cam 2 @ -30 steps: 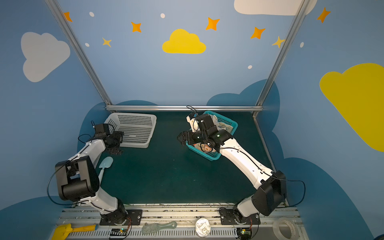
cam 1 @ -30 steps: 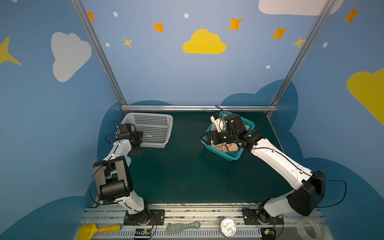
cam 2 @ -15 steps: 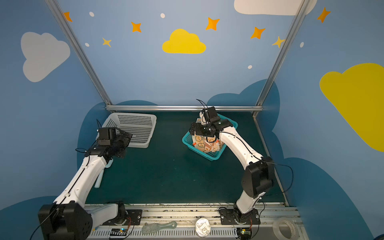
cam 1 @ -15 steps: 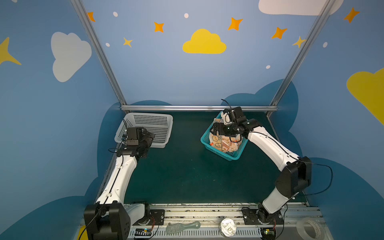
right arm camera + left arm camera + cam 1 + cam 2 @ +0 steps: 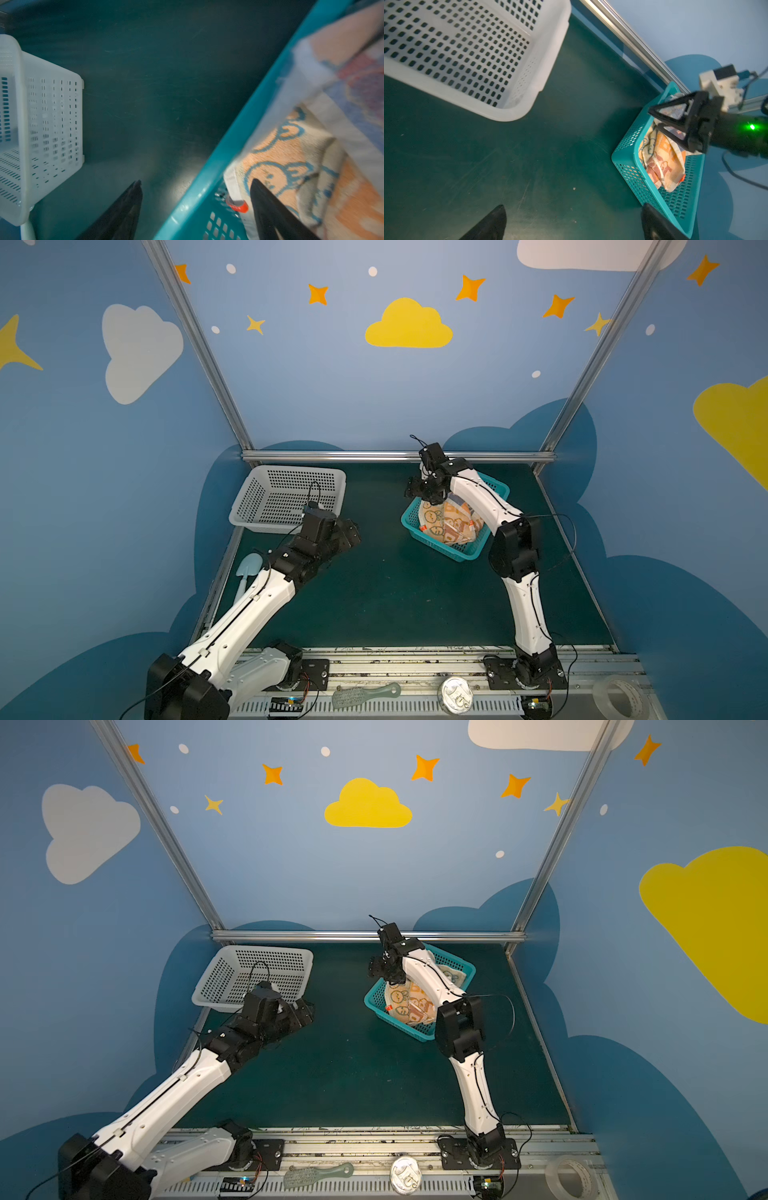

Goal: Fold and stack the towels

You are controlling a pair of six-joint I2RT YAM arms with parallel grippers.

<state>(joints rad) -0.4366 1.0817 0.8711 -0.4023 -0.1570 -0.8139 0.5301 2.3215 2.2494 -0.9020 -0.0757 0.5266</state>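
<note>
Teal basket [image 5: 431, 541], right of centre in both top views, holds the crumpled towels [image 5: 446, 522].
Right gripper [image 5: 195, 182] gapes astride its rim; left gripper [image 5: 574, 207] spread wide, centre-left; towel lettering unreadable.

Both top views look down from high at the front toward the back wall [image 5: 374, 406], sharing the whole table [image 5: 395, 597]. The left wrist view faces both the white basket [image 5: 543, 68] and teal basket [image 5: 629, 176]; the right wrist view, close over the teal rim, shares them.
</note>
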